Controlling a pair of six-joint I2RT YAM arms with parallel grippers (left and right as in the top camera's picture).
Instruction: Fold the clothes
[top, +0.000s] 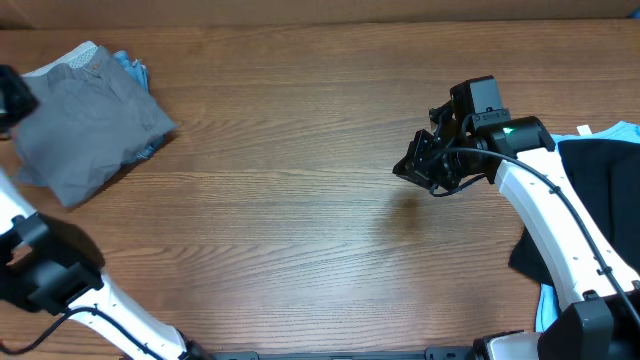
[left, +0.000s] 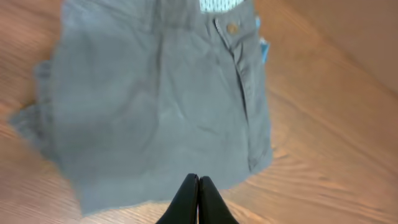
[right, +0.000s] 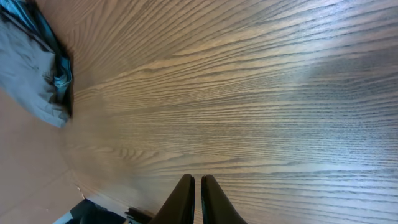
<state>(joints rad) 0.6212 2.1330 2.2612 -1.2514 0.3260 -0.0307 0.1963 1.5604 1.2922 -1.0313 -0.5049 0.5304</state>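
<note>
A folded pair of grey shorts (top: 88, 117) lies at the far left of the table, on top of a blue garment (top: 131, 70). The shorts fill the left wrist view (left: 155, 106), button and waistband at the top. My left gripper (left: 198, 179) is shut and empty, high above the shorts; in the overhead view it sits at the left edge (top: 12, 98). My right gripper (top: 412, 168) is shut and empty above bare table right of centre; its fingers show in the right wrist view (right: 197, 180). The shorts also show far off in that view (right: 31, 68).
A pile of unfolded clothes lies at the right edge: a black garment (top: 600, 215) over a light blue one (top: 618, 131). The wooden table (top: 300, 220) stretches between the two piles.
</note>
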